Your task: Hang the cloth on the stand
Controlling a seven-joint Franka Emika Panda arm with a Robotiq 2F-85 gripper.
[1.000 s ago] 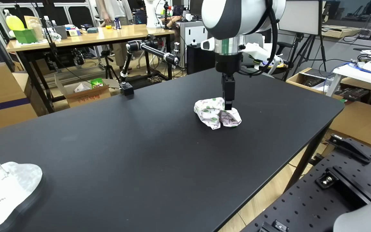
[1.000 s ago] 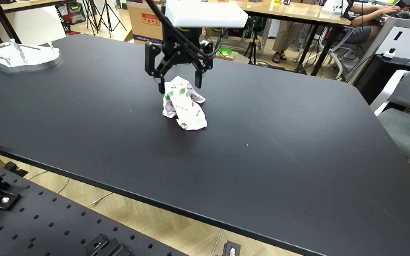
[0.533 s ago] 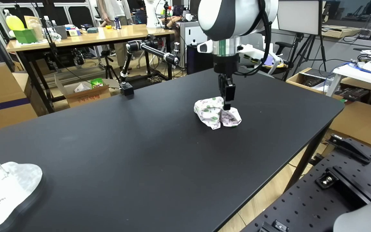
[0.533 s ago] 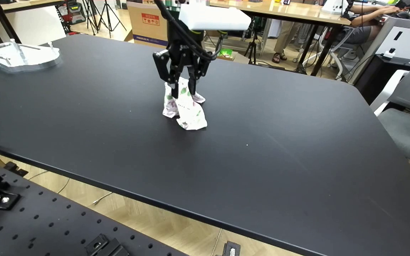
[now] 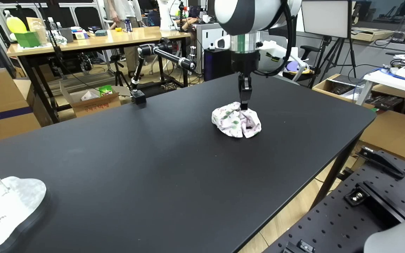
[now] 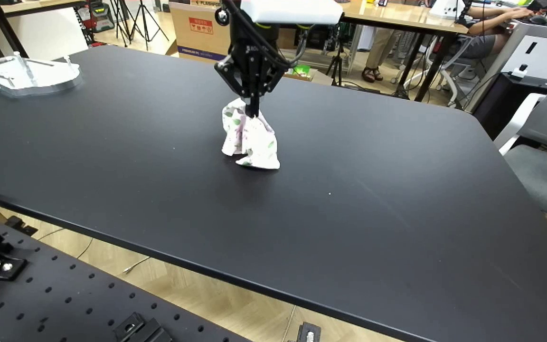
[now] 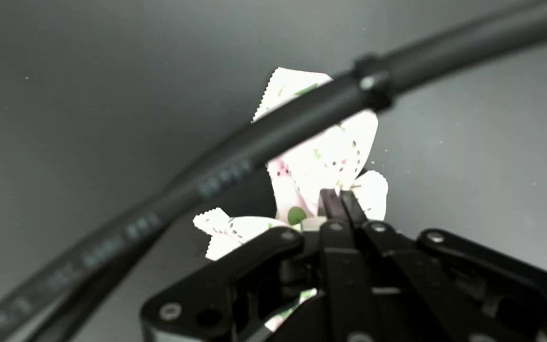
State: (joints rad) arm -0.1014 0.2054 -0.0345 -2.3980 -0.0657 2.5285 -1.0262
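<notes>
The cloth (image 5: 227, 121) is white with green and pink prints and sits bunched up on the dark table in both exterior views. My gripper (image 6: 252, 114) points down at its upper part, jaws together, with a fold pinched at the tips. In the wrist view the fingertips of my gripper (image 7: 338, 191) meet over the cloth (image 7: 314, 178), and a black cable crosses in front of part of it. The cloth's lower edges still appear to rest on the table. A pale, flat-topped piece with short pegs, apparently the stand (image 5: 30, 193), is far from the gripper; each exterior view shows this stand (image 6: 50, 78) only in part.
The black table (image 5: 146, 168) extends between the cloth and the stand. A jointed black camera arm (image 5: 139, 73) is fixed at the table's edge. A perforated mounting plate (image 6: 79, 294) lies beyond the opposite edge, and a grey chair (image 6: 546, 156) stands beside the table.
The jaws have gone from wide apart to shut on the cloth. The gripper has shifted slightly, drawing the cloth's upper part together; the stand has not moved.
</notes>
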